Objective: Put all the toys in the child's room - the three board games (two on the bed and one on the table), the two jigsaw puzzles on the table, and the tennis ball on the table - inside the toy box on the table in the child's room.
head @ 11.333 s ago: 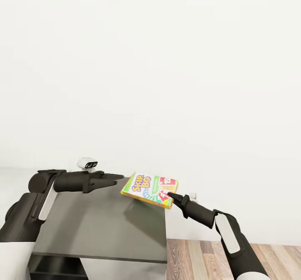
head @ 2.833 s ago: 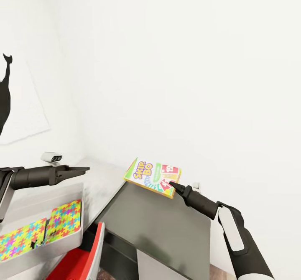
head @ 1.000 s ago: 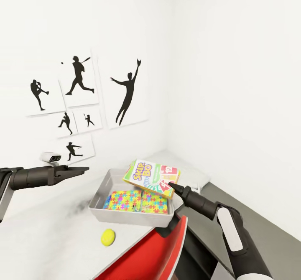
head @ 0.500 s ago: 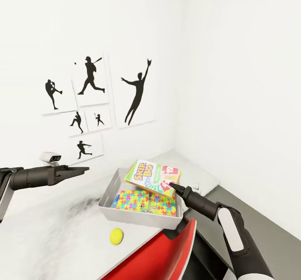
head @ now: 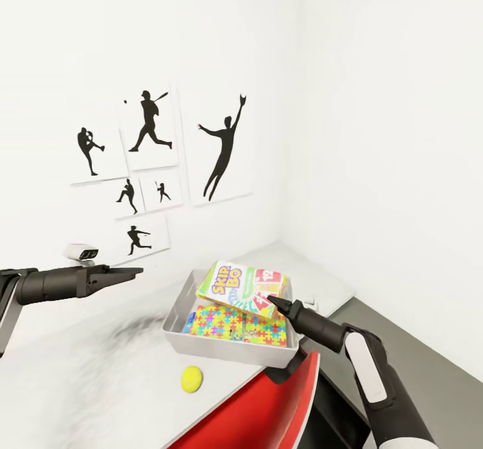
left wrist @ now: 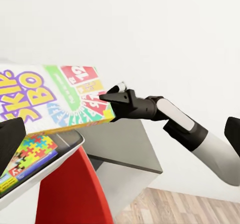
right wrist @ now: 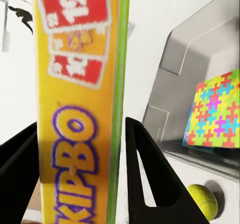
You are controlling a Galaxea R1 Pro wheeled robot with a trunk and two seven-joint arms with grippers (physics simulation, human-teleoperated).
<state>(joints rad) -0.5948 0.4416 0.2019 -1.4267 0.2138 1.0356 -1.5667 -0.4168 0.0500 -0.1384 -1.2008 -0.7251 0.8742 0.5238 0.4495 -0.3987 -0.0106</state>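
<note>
My right gripper (head: 272, 299) is shut on a corner of the pale, green-edged Skip-Bo board game (head: 238, 287), which hangs tilted just above the toy box (head: 176, 328) on the light grey table (head: 80, 368). Two jigsaw puzzles (head: 218, 320) lie flat side by side inside the box. The tennis ball (head: 192, 378) rests on the table in front of the box. In the right wrist view the game's edge (right wrist: 80, 108) sits between the fingers (right wrist: 145, 174), with box (right wrist: 170, 108), puzzle (right wrist: 212, 108) and ball (right wrist: 202, 200) beyond. My left gripper (head: 131, 273) hovers open and empty to the left of the box.
A red chair (head: 268, 409) stands against the table's front edge, right below the toy box. The table's dark grey corner section (head: 402, 342) runs to the right along the wall. Black sports silhouettes (head: 154, 154) hang on the wall behind.
The whole view has swung left from the dark corner section to the toy box. Over the last second my right gripper has carried the board game a little left over the box. The left arm is unchanged.
</note>
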